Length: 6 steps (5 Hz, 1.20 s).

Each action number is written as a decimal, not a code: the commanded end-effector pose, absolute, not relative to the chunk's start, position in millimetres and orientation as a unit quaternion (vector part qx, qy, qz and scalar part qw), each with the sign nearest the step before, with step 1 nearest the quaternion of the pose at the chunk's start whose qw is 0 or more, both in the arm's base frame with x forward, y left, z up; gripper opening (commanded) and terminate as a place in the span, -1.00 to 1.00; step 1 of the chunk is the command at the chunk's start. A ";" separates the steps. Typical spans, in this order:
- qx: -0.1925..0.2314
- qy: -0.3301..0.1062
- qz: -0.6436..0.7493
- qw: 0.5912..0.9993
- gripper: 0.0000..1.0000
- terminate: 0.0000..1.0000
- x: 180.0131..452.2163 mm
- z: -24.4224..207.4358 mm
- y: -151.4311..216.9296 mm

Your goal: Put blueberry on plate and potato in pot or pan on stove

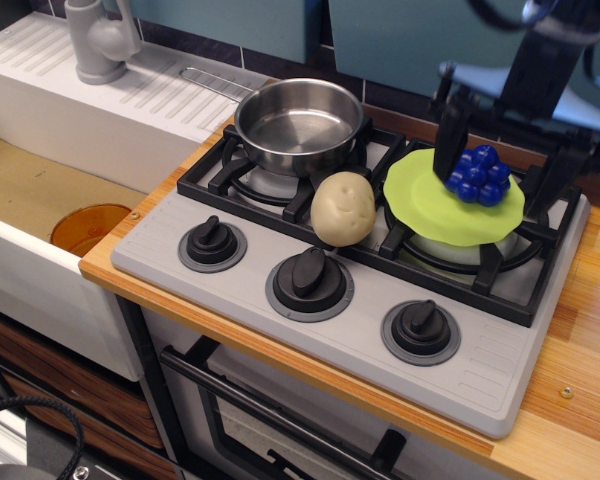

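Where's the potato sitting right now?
The potato stands on the stove's grate, mid-frame, between the pot behind-left and the green plate on its right, above the middle knob.

- We see the blueberry (478, 174) lying on the lime-green plate (430, 200), toward its back right part.
- The plate rests on the right burner grate of the stove (480, 370).
- The gripper (503, 150) hangs over the berry with its 2 black fingers (450, 140) spread wide, 1 on each side, not touching it (the right finger is blurred).
- The potato (343, 207) sits on the grate between plate and pot (300, 125), leaning at the front edge.
- The pot stands on the left burner, its wire handle pointing back left.
- 3 black knobs (310, 272) line the stove's front.
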<state>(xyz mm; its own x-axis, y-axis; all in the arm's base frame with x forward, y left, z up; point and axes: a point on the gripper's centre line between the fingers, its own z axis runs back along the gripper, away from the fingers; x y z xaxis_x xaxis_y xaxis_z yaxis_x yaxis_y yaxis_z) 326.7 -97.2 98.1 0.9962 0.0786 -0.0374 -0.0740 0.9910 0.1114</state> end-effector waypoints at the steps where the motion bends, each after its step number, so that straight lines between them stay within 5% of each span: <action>1: 0.066 -0.011 0.004 0.998 1.00 -1.00 341.3 141.5 -76.3; 4: 0.066 -0.011 0.004 0.998 1.00 -1.00 341.3 141.5 -76.3; 6: 0.061 -0.100 -0.005 0.993 1.00 -1.00 342.3 151.3 -58.8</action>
<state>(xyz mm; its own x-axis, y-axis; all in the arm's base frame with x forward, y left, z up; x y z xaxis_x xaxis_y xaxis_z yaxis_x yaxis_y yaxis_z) 336.8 -59.4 127.0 0.9909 -0.0356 0.1298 0.0181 0.9908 0.1342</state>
